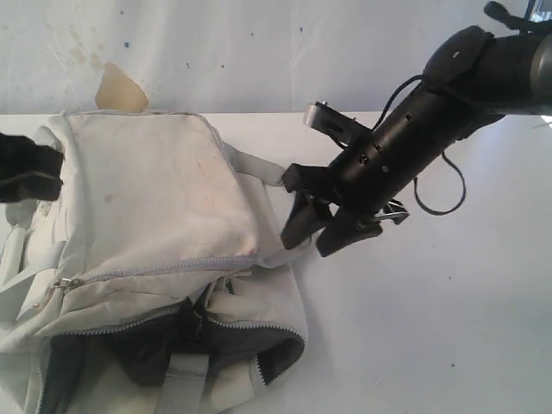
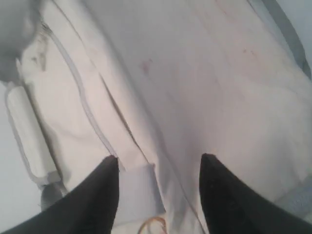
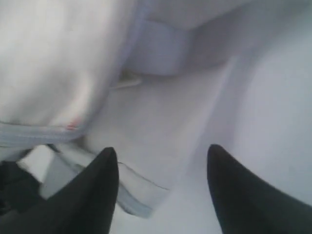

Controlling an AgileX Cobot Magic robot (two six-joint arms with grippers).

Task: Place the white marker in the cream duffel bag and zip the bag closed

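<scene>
The cream duffel bag (image 1: 155, 190) lies on the left half of the white worktop (image 1: 431, 328), and its lower zip seems to gape on dark lining. The right gripper (image 1: 310, 244) hangs just beside the bag's right edge, jaws apart and empty. The left gripper (image 2: 160, 160) hovers over the bag's fabric, also released.

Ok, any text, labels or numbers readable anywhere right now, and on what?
None readable.
The bag shows no print in any view.
A tiny red mark on its edge is too blurred to tell whether it is lettering.
The marker is not in view.
</scene>
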